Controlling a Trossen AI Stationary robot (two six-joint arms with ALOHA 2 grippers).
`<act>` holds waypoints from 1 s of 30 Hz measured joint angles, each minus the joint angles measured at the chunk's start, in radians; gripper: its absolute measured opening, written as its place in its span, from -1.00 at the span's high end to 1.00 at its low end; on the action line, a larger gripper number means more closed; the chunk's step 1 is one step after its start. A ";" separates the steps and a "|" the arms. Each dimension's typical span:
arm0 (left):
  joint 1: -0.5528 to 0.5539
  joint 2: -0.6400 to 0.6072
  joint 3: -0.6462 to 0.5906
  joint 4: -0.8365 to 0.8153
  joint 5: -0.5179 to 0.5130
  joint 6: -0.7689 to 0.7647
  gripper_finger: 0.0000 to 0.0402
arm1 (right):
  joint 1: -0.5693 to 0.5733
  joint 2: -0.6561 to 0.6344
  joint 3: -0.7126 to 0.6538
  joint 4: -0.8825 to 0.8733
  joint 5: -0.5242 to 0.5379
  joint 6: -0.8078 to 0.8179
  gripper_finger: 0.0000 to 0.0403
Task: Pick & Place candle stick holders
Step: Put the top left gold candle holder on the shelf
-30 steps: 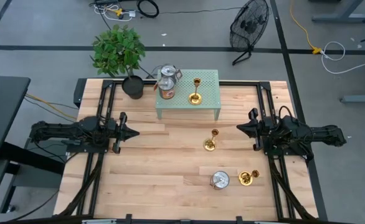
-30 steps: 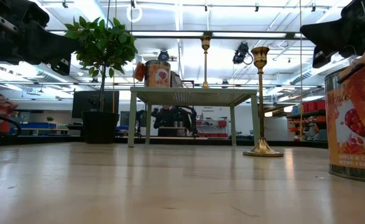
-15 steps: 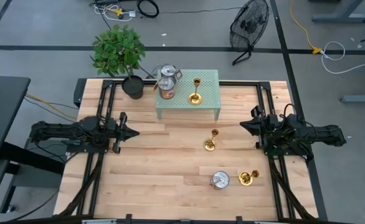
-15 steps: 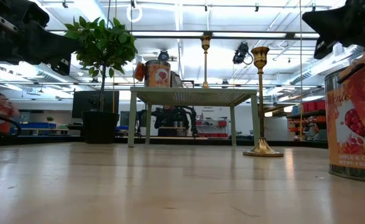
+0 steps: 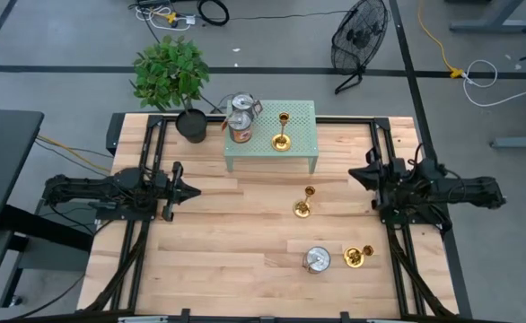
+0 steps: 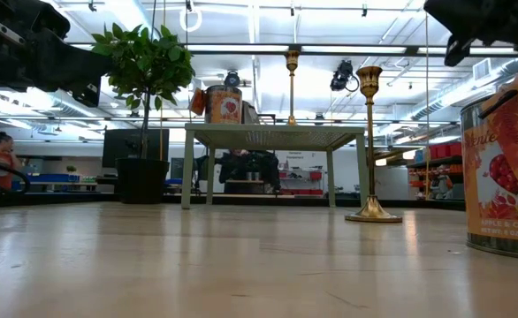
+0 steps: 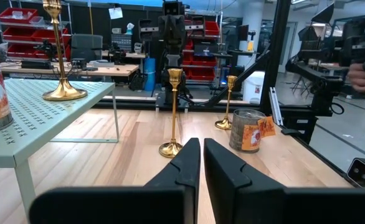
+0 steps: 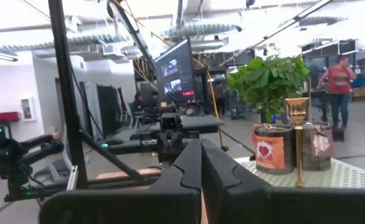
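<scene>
Three gold candle stick holders stand upright on their round bases. One (image 5: 282,135) is on the green perforated stand (image 5: 303,152). One (image 5: 303,205) is on the table's middle right. One (image 5: 357,257) is near the front right, beside a silver-lidded tin (image 5: 316,260). My left gripper (image 5: 194,190) is shut and empty over the table's left side. My right gripper (image 5: 353,176) is shut and empty, raised over the right side. In the left wrist view the shut fingers (image 7: 201,155) point at the middle holder (image 7: 172,112).
Two tins (image 5: 240,121) stand on the stand's left end. A potted plant (image 5: 173,76) stands at the far left corner. In the low view the front tin (image 6: 506,168) stands close at the right. People show in the room beyond.
My right gripper has drawn back toward the table's right edge and risen, staying shut. The holders have not moved.
</scene>
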State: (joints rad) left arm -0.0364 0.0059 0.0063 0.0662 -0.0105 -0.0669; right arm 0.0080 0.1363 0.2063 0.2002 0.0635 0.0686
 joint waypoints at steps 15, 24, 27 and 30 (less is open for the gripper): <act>0.000 0.000 0.000 0.000 0.000 0.000 0.85 | 0.000 0.194 0.202 -0.109 0.003 -0.051 0.99; 0.000 0.000 0.000 0.000 0.000 0.000 0.85 | 0.000 0.282 0.332 -0.182 0.022 -0.057 0.99; 0.000 0.000 0.000 0.000 0.000 0.000 0.85 | 0.000 0.298 0.351 -0.184 0.034 -0.053 0.99; 0.000 0.000 0.000 0.000 0.000 0.000 0.85 | 0.000 0.312 0.359 -0.182 0.034 -0.051 0.99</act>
State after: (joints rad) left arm -0.0368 0.0061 0.0063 0.0662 -0.0105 -0.0669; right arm 0.0078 0.4483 0.5655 0.0178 0.0975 0.0178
